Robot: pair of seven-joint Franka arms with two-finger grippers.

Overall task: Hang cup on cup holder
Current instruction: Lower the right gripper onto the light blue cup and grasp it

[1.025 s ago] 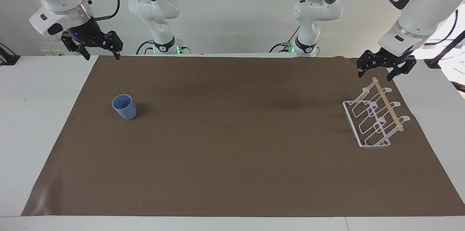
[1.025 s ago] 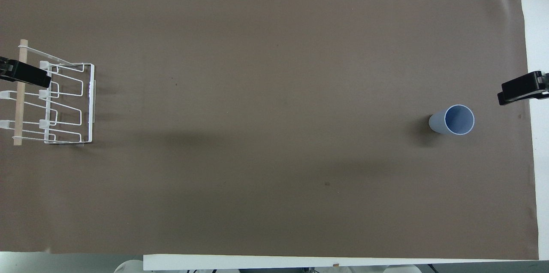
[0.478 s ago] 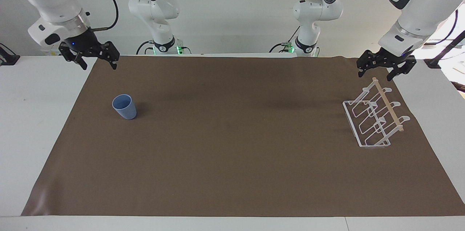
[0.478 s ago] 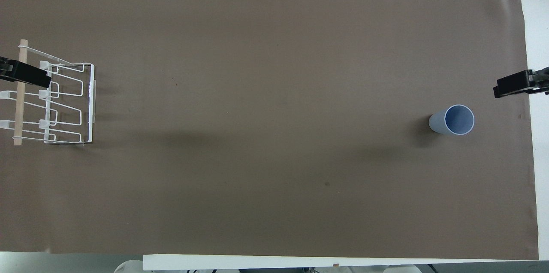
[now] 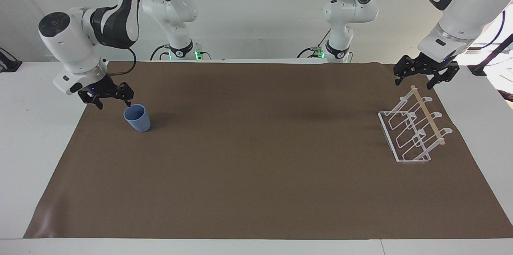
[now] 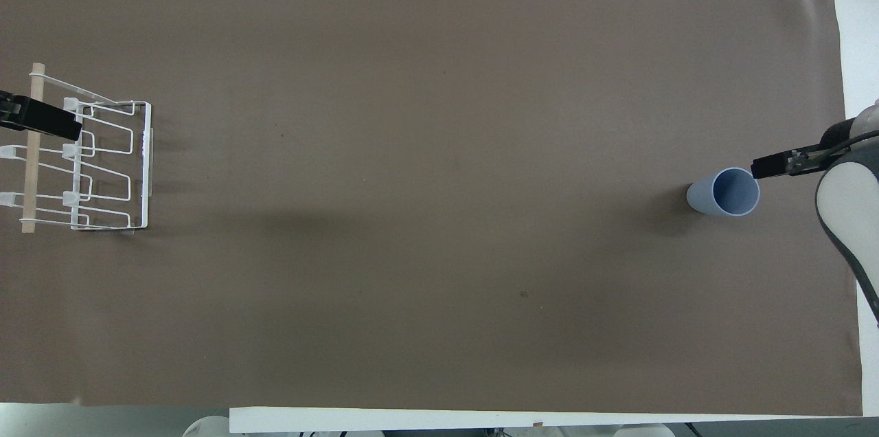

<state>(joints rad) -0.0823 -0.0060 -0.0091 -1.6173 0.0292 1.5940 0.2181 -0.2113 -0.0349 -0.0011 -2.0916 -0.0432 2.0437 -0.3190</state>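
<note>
Cup (image 5: 137, 118) stands upright, right gripper (image 5: 114, 102) spread beside it.

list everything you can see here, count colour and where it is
cup: 1, light blue, upright on the mat toward the right arm's end of the table
cup holder: 1, white wire with a light wooden rod, on the mat toward the left arm's end
mat: 1, brown, covers most of the table
table: 1, white, under the mat
right gripper: 1, black, open, low beside the cup's rim
left gripper: 1, black, open, waiting over the cup holder's half farther from the robots
</note>
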